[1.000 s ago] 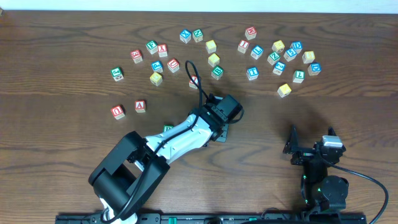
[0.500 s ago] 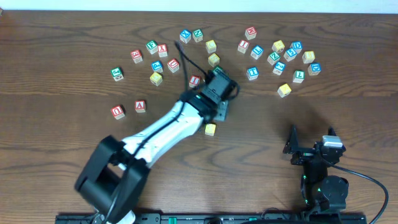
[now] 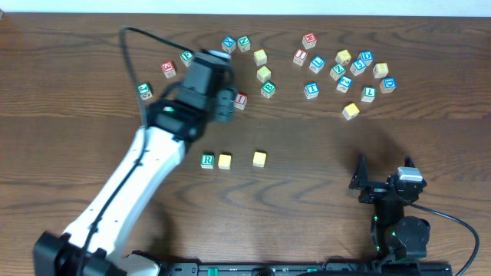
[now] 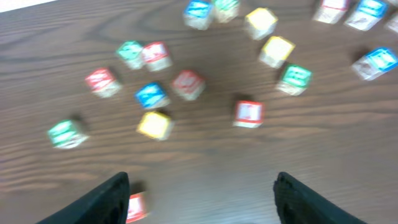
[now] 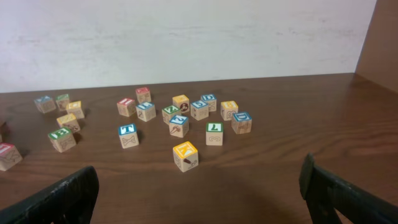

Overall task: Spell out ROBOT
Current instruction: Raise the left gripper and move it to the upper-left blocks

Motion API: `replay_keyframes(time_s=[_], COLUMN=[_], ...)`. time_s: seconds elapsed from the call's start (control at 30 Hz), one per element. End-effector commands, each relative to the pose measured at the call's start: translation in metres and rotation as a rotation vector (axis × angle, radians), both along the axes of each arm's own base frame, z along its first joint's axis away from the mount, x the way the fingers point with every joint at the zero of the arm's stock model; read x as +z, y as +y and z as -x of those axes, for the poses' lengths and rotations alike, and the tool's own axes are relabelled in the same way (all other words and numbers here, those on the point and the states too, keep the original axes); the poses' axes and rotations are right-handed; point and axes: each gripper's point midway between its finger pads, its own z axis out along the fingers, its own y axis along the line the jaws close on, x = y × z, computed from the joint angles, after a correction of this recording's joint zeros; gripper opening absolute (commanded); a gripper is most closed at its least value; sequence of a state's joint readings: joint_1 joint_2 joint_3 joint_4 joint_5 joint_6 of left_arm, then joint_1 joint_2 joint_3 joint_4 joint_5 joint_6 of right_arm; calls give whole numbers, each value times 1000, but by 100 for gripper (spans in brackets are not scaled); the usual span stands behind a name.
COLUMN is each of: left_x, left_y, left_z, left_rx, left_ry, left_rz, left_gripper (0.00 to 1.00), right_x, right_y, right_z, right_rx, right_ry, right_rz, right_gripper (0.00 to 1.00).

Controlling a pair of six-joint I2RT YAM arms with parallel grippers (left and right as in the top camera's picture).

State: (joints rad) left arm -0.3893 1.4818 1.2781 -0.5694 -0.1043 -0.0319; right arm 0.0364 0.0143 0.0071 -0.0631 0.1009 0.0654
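Beyond the R cube (image 3: 207, 161), left claw (image 4: 200, 186) wide apart, empty; right claw (image 5: 198, 173) likewise.

Soft even light; left wrist view smeared by motion blur.

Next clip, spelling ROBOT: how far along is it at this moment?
Done: the green-bordered wooden R cube sits in a row with the first yellow-faced wooden cube beside it and the second yellow-faced wooden cube beyond a gap, probably for B. In hand: nothing; the left tool hangs open over the scattered cubes and the right tool is open, parked. Left: B and the blue-bordered T cube.
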Motion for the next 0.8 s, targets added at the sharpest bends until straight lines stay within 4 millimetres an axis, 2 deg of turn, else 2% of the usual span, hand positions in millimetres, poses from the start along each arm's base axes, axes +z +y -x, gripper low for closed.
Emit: replay_keyframes(time_s=[0.0, 0.07, 0.13, 0.23, 0.43, 0.6, 0.77], left_x=[21, 20, 17, 12, 9, 6, -8], left_y=[31, 39, 37, 39, 66, 94, 113], left_z=[-4, -1, 2, 8, 7, 1, -5], left_rx=[-14, -60, -131, -198, -153, -84, -33], left_ry=[-41, -21, 3, 36, 53, 59, 93], left_rz=[-76, -76, -45, -17, -33, -34, -31], left_gripper=[75, 76, 79, 80, 80, 86, 87], right_x=[0, 0, 0, 0, 0, 0, 0], right_y=[-2, -2, -2, -2, -2, -2, -2], right_z=[0, 0, 0, 0, 0, 0, 0], right_rx=[-6, -6, -6, -6, -6, -6, -6], right_ry=[-2, -1, -2, -2, -2, -2, -2], right_rz=[11, 11, 11, 11, 11, 11, 11], right_gripper=[99, 99, 99, 99, 99, 99, 99])
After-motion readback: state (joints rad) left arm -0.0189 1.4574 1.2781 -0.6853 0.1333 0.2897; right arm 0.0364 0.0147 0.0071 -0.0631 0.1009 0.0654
